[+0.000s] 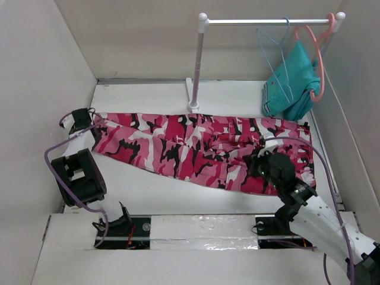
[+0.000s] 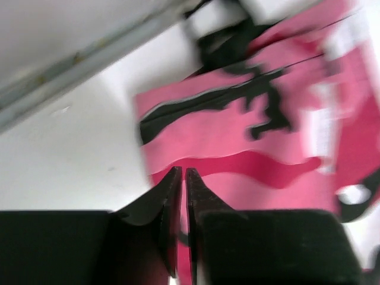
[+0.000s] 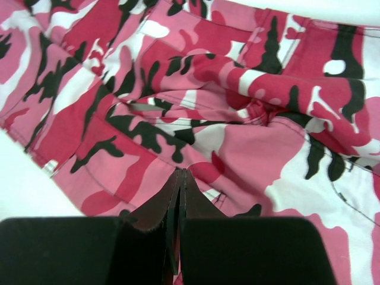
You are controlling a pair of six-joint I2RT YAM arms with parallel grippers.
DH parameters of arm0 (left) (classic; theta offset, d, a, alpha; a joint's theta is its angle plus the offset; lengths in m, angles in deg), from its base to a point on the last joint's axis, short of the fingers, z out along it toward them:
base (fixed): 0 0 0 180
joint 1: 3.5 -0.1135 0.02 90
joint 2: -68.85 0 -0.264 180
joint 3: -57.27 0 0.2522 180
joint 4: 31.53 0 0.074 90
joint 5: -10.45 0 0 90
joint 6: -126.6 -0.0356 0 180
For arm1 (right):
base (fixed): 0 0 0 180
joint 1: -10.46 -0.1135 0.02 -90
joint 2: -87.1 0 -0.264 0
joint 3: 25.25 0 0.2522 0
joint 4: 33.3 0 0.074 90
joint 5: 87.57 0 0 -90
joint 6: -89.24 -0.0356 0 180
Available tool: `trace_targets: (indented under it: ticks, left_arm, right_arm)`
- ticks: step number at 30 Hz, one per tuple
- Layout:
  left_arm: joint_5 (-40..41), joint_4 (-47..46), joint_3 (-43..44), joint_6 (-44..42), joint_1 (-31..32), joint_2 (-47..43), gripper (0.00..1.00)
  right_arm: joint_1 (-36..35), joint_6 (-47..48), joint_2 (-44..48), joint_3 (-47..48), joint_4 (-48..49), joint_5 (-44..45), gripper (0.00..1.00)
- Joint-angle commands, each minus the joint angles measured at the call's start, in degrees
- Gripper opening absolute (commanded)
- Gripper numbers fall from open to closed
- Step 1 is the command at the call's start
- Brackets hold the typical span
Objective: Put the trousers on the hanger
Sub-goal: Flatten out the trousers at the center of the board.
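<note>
The camouflage trousers lie spread lengthwise across the white table, waist end to the right. My left gripper is at their left leg end. In the left wrist view its jaws are pressed almost together on the pink cloth near the hem, and the picture is blurred. My right gripper sits over the rumpled waist end. In the right wrist view it is shut, tips together just above the trousers. The light-blue wire hanger hangs on the rail at the back right.
A white rack, with its pole and rail, stands behind the trousers. A teal garment on a salmon-pink hanger hangs beside the wire hanger. Walls close in on the left, back and right.
</note>
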Motion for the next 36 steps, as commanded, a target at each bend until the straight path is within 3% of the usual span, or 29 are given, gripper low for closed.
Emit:
trace_targets:
  ticks: [1,4,12,18,20,27,31,33,34,35,36]
  left_arm:
    - [-9.55,-1.28,-4.3,1.67,-3.57,-0.81,0.13]
    - [-9.83,-0.49,-3.34,1.68,-5.08,2.25,0.27]
    - [-13.08,-2.34,-1.5,1.41,-9.99,8.5,0.27]
    - [-12.73,-3.82,-2.02,1.85,-10.0,8.69,0.23]
    - [-13.52,-4.01,-1.94,1.85,-10.0,8.42,0.08]
    - [-16.42,-5.33,-2.64,2.11,-10.0,7.19,0.0]
    - [-22.83,-6.73,-4.22,3.52,-7.73,-2.43,0.0]
    - [-22.05,-6.56,-4.66,3.96,-5.61,-7.31,0.0]
    - [-20.83,-6.64,-4.92,4.22,-4.56,-12.36,0.0]
    - [-20.21,-6.9,-5.97,4.75,-2.89,-15.37,0.0]
    - [-19.77,-7.78,-6.67,4.84,-2.09,-18.18,0.0]
  right_arm:
    - [-1.19,-0.71,1.41,0.06,-2.36,-1.46,0.0]
    - [-1.2,-0.98,1.41,0.32,-3.33,-2.69,0.03]
    - [-2.87,-0.89,0.18,2.34,-6.23,-2.78,0.21]
    - [-3.48,-2.12,-0.78,2.61,-5.7,-2.52,0.26]
    - [-4.01,-2.73,-0.78,2.61,-5.97,-1.82,0.26]
    - [-4.71,-3.96,1.41,2.87,-8.86,2.83,0.29]
    - [-4.71,-10.54,3.34,2.79,-16.49,15.89,0.36]
    - [-4.71,-15.81,4.49,2.87,-18.45,19.44,0.29]
    - [-4.1,-17.74,4.66,3.05,-20.1,21.11,0.19]
    - [-3.14,-19.07,4.84,3.74,-20.47,23.56,0.0]
    - [-2.61,-19.08,4.67,4.19,-20.47,24.63,0.0]
